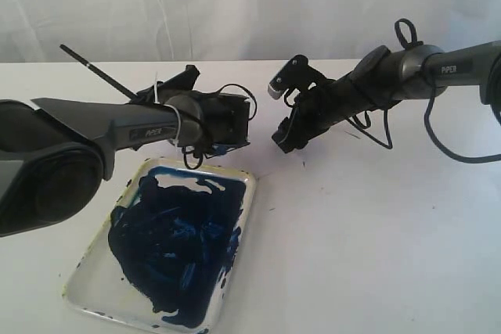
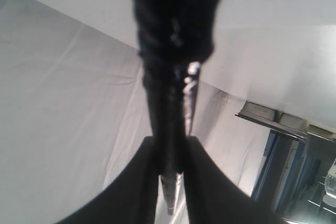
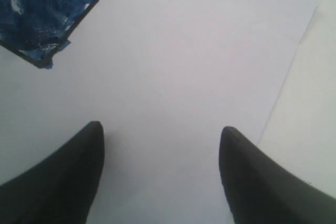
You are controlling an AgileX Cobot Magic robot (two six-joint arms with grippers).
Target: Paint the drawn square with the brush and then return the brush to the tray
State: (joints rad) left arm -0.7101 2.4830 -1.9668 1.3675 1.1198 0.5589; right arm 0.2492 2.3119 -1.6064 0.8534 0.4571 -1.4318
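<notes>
The brush (image 1: 98, 68) has a thin black handle that slants up and to the left from my left gripper (image 1: 160, 91), which is shut on it. In the left wrist view the brush (image 2: 169, 129) runs between the closed jaws, the far end of its handle showing low down; the tip is hidden. The tray (image 1: 252, 185), smeared with dark blue paint, lies below the left arm. The drawn square (image 3: 42, 14) is filled with blue inside its black outline. My right gripper (image 3: 160, 129) hangs open over bare white paper beside the square; in the exterior view the right gripper (image 1: 283, 137) points down at the middle of the table.
The white paper sheet (image 3: 199, 51) ends at a slanted edge, with the white table (image 3: 315, 103) beyond it. A white curtain (image 1: 250, 5) hangs behind the table. Black cables (image 1: 446, 138) loop off the right arm.
</notes>
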